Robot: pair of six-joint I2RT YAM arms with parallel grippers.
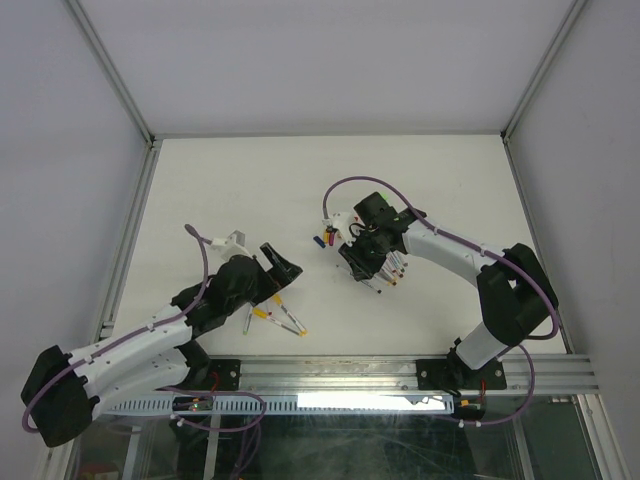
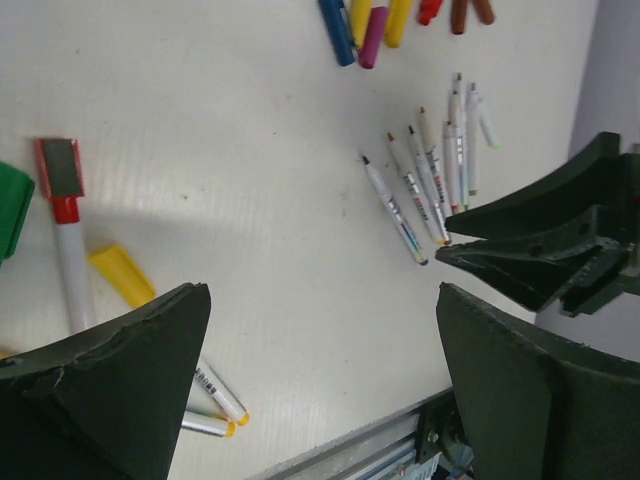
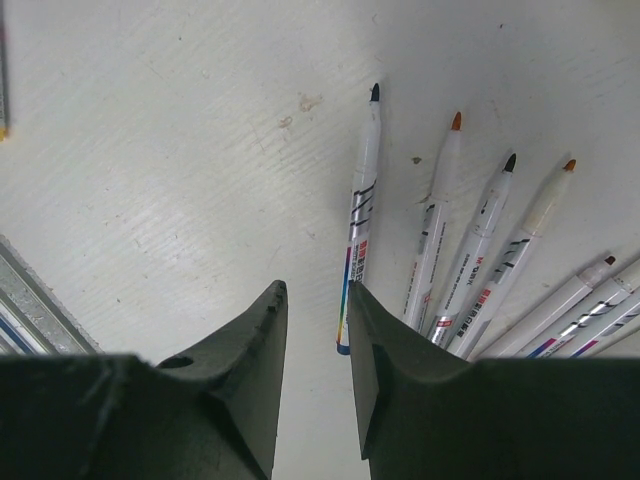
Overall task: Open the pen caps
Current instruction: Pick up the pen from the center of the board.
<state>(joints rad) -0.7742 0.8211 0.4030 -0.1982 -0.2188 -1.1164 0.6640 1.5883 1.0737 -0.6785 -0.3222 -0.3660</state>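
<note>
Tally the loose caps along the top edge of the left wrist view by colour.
blue cap: 1
yellow caps: 2
purple cap: 1
red cap: 1
dark red caps: 2
Total: 7
Several run off the frame.

You get bright, diffuse light across the white worktop, faint soft shadows, and slightly soft focus in both wrist views.
</note>
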